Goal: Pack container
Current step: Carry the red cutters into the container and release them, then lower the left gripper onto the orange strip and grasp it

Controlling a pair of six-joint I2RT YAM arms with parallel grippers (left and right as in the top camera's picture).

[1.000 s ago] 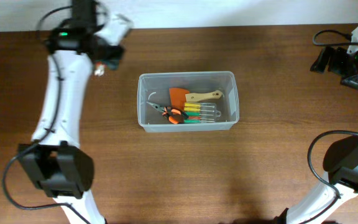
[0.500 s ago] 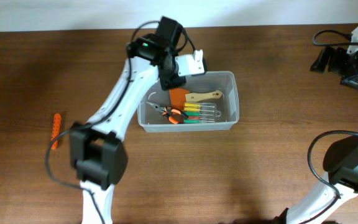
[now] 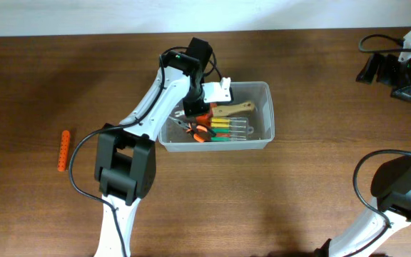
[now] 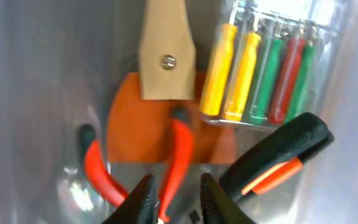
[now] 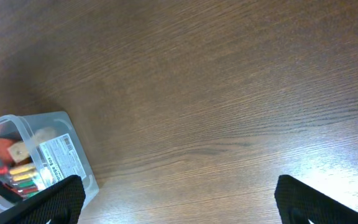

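Dark wooden table (image 3: 320,143) carries clear container (image 3: 252,145) near centre; orange ridged stick (image 3: 63,150) lies well apart, far left.

Overhead's evenly lit, soft shadows. Left wrist cam's blurry close up; I see glare on container (image 4: 42,93) plastic at 8. Right wrist: table (image 5: 229,93) glare at 4.

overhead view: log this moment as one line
left gripper low inside clear rectangular plastic container, over red-handled pliers | right gripper open, empty, away from container | orange ridged stick on brown wooden table, left of container
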